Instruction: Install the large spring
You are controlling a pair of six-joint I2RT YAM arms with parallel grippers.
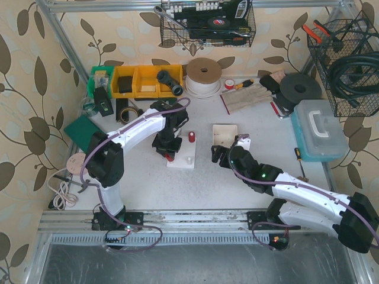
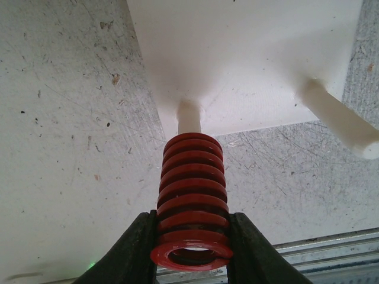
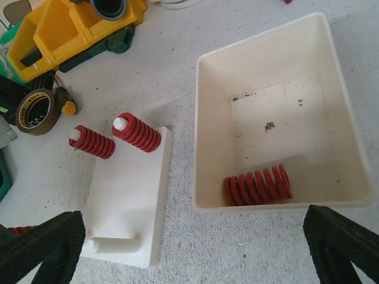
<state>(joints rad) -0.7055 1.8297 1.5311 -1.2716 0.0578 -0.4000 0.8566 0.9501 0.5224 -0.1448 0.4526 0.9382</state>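
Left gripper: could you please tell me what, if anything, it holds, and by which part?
The left gripper pinches a red spring by its end coils, opposite the peg.

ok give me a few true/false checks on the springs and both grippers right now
1. The left gripper is clamped on a red spring. True.
2. The right gripper is shut on a spring. False: it is open and holds nothing.
3. One loose spring is in the white tray. True.
4. That loose spring stands upright. False: it lies on its side against the tray's near wall.
5. Every peg on the white block carries a spring. False: a bare peg shows in the left wrist view.
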